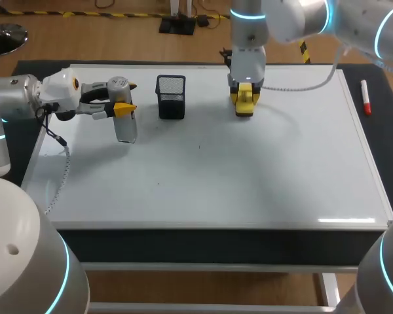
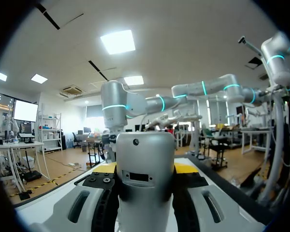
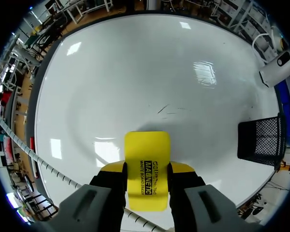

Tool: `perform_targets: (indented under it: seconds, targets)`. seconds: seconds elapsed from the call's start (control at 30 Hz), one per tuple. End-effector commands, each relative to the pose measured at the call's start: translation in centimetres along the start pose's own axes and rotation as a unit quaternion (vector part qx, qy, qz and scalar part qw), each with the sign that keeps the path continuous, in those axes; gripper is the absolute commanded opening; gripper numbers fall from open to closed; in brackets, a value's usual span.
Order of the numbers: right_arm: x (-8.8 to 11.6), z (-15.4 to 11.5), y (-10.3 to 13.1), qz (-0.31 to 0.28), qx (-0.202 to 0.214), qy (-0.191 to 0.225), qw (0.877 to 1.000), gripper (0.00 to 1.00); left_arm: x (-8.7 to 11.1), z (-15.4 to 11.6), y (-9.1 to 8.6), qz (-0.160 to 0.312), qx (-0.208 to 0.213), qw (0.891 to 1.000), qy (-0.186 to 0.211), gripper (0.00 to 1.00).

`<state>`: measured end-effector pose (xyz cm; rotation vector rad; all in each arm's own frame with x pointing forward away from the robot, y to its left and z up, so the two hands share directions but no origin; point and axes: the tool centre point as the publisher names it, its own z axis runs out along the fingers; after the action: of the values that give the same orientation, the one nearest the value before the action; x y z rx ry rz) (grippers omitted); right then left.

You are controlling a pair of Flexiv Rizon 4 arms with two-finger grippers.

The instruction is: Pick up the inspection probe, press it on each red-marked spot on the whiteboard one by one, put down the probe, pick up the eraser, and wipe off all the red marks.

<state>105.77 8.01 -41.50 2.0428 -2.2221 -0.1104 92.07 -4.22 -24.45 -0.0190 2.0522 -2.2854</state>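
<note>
The inspection probe (image 1: 126, 125), a silver-grey cylinder, is held upright in the air above the whiteboard's (image 1: 249, 170) left part with my left gripper (image 1: 123, 108) shut on it from the side. In the left wrist view the probe (image 2: 145, 154) fills the gap between the yellow-tipped fingers (image 2: 184, 168). At the board's far edge, right of the middle, my right gripper (image 1: 245, 103) points down, shut on the yellow eraser (image 1: 245, 99). The eraser (image 3: 146, 150) sits flat on the board between the right gripper's fingers (image 3: 182, 168). I see no red marks, only faint dark streaks (image 3: 166, 110) ahead of the eraser.
A black mesh basket (image 1: 171, 97) stands on the board between the two grippers, also visible in the right wrist view (image 3: 261, 140). A red marker (image 1: 365, 97) lies on the dark mat beyond the board's right edge. A white coiled cable (image 1: 64, 171) trails from the left arm.
</note>
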Motion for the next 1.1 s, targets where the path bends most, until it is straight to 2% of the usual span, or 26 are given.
perform_targets:
  seconds: [0.03, 0.43, 0.47, 0.5, 0.53, 0.63, 0.77, 0.9, 1.1]
  targets:
    - [-0.1, 0.2, -0.3, 0.001, 0.001, 0.003, 1.0, 0.0, 0.0, 0.0, 0.0, 0.001, 0.001, 1.0, 0.001, 0.0]
    - [0.2, 0.5, -0.3, -0.012, 0.011, 0.014, 1.0, 0.0, 0.0, 0.0, 0.0, 0.001, 0.001, 1.0, 0.001, 0.0]
    - [0.2, 0.4, -0.3, -0.012, 0.011, 0.014, 1.0, 0.38, 0.0, 0.0, 0.0, 0.001, 0.001, 1.0, 0.001, 0.0]
    - [0.3, 0.4, -0.3, -0.013, 0.013, 0.014, 1.0, 0.53, 0.0, 0.0, 0.0, 0.001, 0.001, 1.0, 0.001, 0.0]
    - [0.4, 0.3, -0.4, -0.01, 0.017, 0.014, 1.0, 1.0, 0.0, 0.0, 0.0, 0.001, 0.001, 1.0, 0.001, 0.0]
    - [0.5, -0.3, -0.3, -0.008, 0.024, 0.011, 1.0, 1.0, 0.0, 0.0, 0.0, 0.001, 0.001, 1.0, 0.001, 0.0]
    - [1.0, -1.7, -0.3, 0.008, 0.03, -0.015, 0.999, 1.0, 0.0, 0.0, 0.0, 0.001, 0.001, 1.0, 0.001, 0.0]
    - [1.8, -3.5, -0.7, 0.056, 0.014, -0.061, 0.996, 1.0, 0.0, 0.0, 0.0, 0.001, 0.001, 1.0, 0.001, 0.0]
    - [3.1, -5.6, -1.6, 0.144, -0.027, -0.15, 0.978, 1.0, 0.0, 0.0, 0.0, 0.001, 0.001, 1.0, 0.001, 0.0]
